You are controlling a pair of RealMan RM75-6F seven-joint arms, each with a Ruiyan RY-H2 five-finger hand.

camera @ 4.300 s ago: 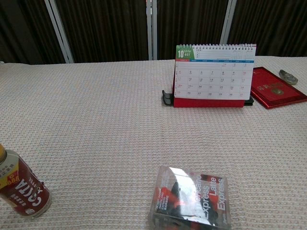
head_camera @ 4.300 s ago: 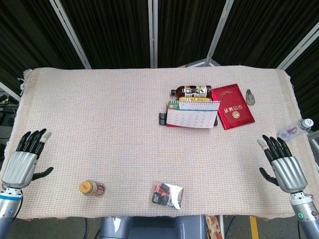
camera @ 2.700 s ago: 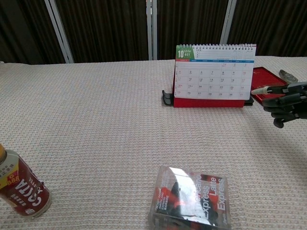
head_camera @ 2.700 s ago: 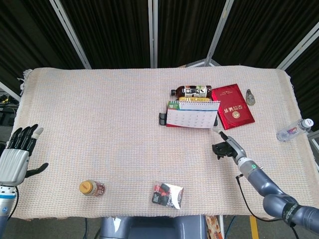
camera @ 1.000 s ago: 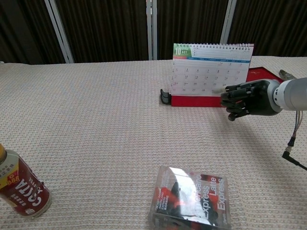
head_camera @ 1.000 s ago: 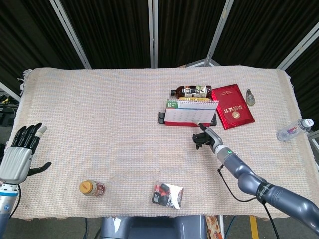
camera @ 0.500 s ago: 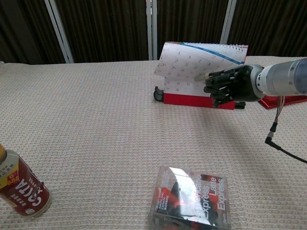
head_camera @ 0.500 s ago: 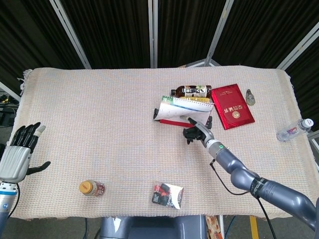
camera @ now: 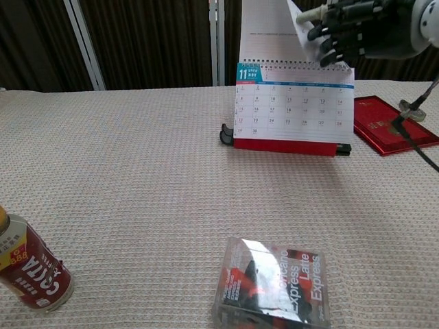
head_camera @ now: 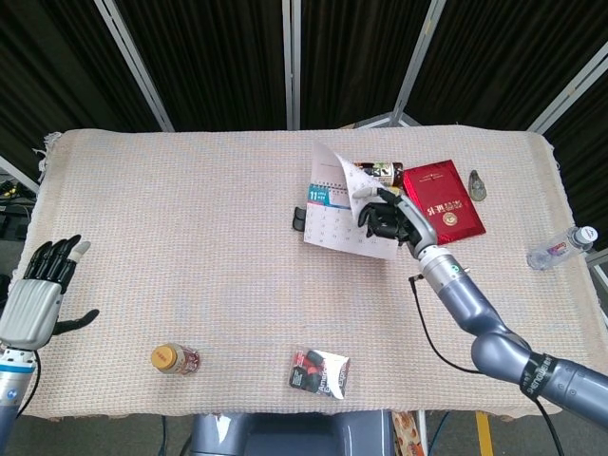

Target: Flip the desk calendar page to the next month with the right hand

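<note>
The right hand (camera: 357, 31), fingers pinching the white paper calendar page (camera: 271, 31), has swung it toward twelve o'clock, baring November.

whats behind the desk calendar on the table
In the head view a dark bottle lies behind the desk calendar, its left end covered by the lifted page. The chest view hides it entirely.

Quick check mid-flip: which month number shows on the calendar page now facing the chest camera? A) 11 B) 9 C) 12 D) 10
A: the desk calendar shows a large 11 at its top left corner, with the lifted page raised above it by the right hand.
</note>
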